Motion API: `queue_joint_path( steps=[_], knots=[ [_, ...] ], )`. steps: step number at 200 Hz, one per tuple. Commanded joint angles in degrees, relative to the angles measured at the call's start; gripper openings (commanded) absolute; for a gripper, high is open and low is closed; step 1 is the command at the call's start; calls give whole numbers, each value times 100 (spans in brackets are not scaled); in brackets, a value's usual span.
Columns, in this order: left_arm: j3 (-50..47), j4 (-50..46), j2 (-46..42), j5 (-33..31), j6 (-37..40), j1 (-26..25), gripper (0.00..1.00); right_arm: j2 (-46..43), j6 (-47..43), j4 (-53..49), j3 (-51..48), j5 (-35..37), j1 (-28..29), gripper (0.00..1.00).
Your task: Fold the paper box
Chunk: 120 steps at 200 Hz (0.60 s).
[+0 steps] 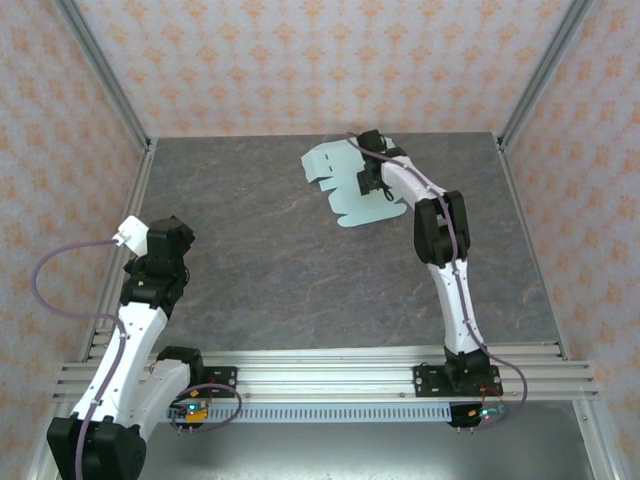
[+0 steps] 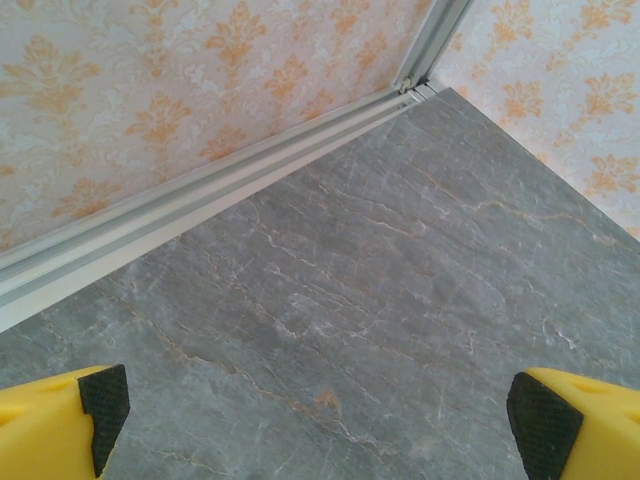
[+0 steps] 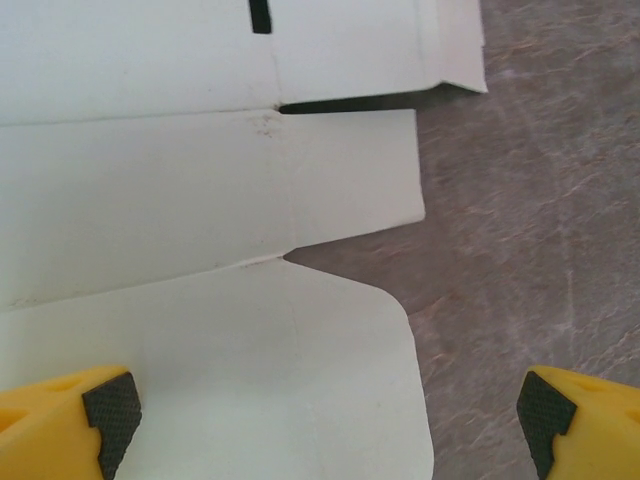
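The paper box (image 1: 330,170) is a flat die-cut sheet of pale mint card lying at the far middle of the table. My right gripper (image 1: 368,180) hovers over its right part, jaws open. In the right wrist view, a rounded flap of the paper box (image 3: 250,380) lies between the wide-apart fingertips (image 3: 110,410), and its cut flaps and a slot spread out beyond. The right gripper (image 3: 325,420) holds nothing. My left gripper (image 1: 160,255) stays at the table's left edge, far from the sheet. In the left wrist view, the left gripper (image 2: 320,420) stands open above bare grey tabletop.
A grey stone-patterned table (image 1: 260,260) is enclosed by patterned walls with aluminium rails (image 2: 200,200) along the edges. A rail frame (image 1: 320,365) crosses the near edge by the arm bases.
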Motion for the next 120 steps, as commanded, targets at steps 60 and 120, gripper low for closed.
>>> queue_joint_path(
  steps=[60, 120],
  knots=[
    [12, 781, 780, 890, -398, 15, 100, -1667, 1001, -225, -2705, -1100, 625, 99],
    [506, 1448, 2001, 1775, 110, -700, 99, -3262, 2117, 741, -4139, -1709, 883, 99]
  ],
)
